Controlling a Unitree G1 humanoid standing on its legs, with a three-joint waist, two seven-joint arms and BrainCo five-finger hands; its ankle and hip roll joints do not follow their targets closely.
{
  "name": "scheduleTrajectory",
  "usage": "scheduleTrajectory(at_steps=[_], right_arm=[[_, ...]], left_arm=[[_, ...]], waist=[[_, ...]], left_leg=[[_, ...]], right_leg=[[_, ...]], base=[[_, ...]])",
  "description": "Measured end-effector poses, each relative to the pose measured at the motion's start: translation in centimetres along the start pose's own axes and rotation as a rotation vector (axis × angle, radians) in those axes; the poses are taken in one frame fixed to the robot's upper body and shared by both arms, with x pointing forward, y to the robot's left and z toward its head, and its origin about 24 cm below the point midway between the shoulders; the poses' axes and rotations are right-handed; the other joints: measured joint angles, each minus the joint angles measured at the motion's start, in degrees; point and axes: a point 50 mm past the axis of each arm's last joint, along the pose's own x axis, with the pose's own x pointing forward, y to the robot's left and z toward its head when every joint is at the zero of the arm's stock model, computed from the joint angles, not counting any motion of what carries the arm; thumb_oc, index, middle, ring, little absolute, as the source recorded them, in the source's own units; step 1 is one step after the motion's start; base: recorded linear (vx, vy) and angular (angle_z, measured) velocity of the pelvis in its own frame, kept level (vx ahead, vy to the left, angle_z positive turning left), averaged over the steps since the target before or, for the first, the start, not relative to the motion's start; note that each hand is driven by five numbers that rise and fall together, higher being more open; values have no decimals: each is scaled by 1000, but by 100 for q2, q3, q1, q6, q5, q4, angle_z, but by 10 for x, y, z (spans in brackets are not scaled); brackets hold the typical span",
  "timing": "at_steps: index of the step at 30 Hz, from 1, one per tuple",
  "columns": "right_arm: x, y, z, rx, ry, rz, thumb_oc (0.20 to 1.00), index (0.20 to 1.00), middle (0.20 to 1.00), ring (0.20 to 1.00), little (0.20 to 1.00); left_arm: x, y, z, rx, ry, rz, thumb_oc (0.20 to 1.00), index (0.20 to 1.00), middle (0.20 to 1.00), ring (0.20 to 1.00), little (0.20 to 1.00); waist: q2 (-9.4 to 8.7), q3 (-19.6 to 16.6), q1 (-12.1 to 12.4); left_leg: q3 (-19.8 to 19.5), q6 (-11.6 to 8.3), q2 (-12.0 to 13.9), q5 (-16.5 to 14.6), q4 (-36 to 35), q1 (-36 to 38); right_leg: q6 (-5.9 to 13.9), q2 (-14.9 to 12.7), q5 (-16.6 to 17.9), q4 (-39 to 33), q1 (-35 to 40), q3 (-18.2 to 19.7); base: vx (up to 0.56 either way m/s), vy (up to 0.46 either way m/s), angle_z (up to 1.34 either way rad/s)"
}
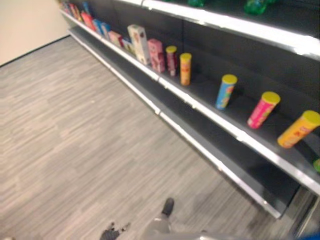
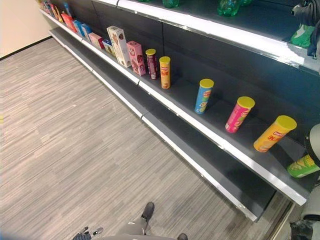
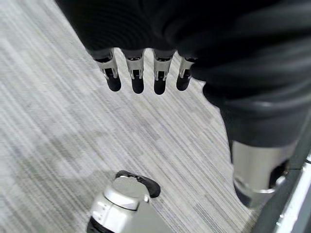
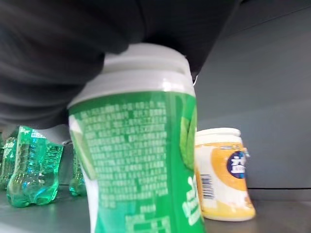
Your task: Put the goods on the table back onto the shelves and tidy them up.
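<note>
right hand (image 2: 306, 20): up at the top shelf (image 2: 210, 27), my dark cover over the white cap of a green jar (image 4: 141, 165); whether my fingers grip it i cannot tell
green jar: upright, close before the wrist camera, its base out of view
neighbours: yellow white-capped jar (image 4: 223, 174) just beside it, green bottles (image 4: 29, 165) on its other side
left hand (image 3: 146, 77): hanging over the grey floor (image 1: 75, 140), fingers straight and relaxed, empty
middle shelf (image 2: 210, 135): yellow-lidded tubes in blue (image 2: 203, 96), pink (image 2: 239, 114) and orange (image 2: 274, 133); boxes further along
</note>
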Motion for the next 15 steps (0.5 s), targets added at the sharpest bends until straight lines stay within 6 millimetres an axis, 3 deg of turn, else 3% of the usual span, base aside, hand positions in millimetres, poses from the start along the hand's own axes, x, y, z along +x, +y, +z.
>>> scheduleTrajectory(at_steps=[4,15], right_arm=[[1,-4,2,-25,-7,-5,200,200,200,200,200],[2,-6,5,-67,-18,11,200,200,200,200,200]], left_arm=[[0,0,1,0,-4,-1,1000,1000,1000,1000,1000],[4,-6,15,34,-40,-25,1000,1000,1000,1000,1000]], waist=[[-1,4,15],[-89,57,-48]], left_leg=[[16,183,-35,152,16,-35],[133,177,-19,159,49,-105]], right_leg=[[29,-87,-235,457,-223,13],[-50,-216,-460,998,-564,70]], base=[[5,3,1],[17,16,-3]])
